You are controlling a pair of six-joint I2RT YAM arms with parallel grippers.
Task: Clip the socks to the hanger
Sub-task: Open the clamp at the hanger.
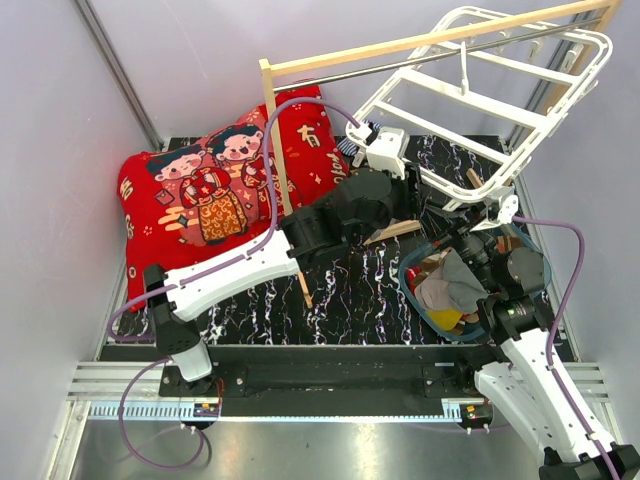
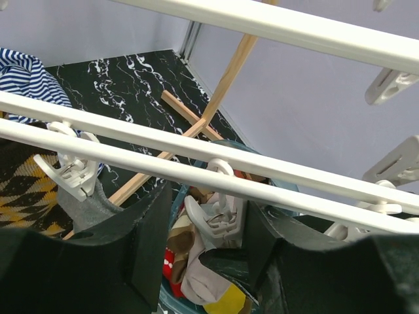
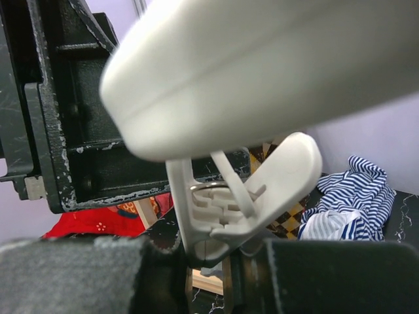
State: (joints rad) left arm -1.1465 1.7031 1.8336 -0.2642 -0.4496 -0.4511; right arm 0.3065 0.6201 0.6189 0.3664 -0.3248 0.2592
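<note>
L gripper [image 2: 208, 206] part-open astride clip peg [image 2: 213, 222] under hanger [image 2: 294, 27] bars, slim gap beside peg. R gripper [image 3: 216, 261]: nearly shut, another peg [image 3: 236, 196] crowding fingers. Grey sock [image 2: 88, 206] at neighbour peg [image 2: 69, 173], checkered cloth [image 2: 19, 190] beside.

Reference: wooden rack [image 1: 400, 42], its upright post standing at the back middle of the top view. Left of the post: red cushion [image 1: 200, 190] printed with two cartoon figures, edge-on to the lavender wall. Right of the post, nearer side: teal basket [image 1: 404, 275]. Blue-and-white striped cloth [image 2: 26, 78] lies bunched, apart from the rack's crossed floor bars. Black white-veined table [image 1: 340, 300] lies under the rack.
</note>
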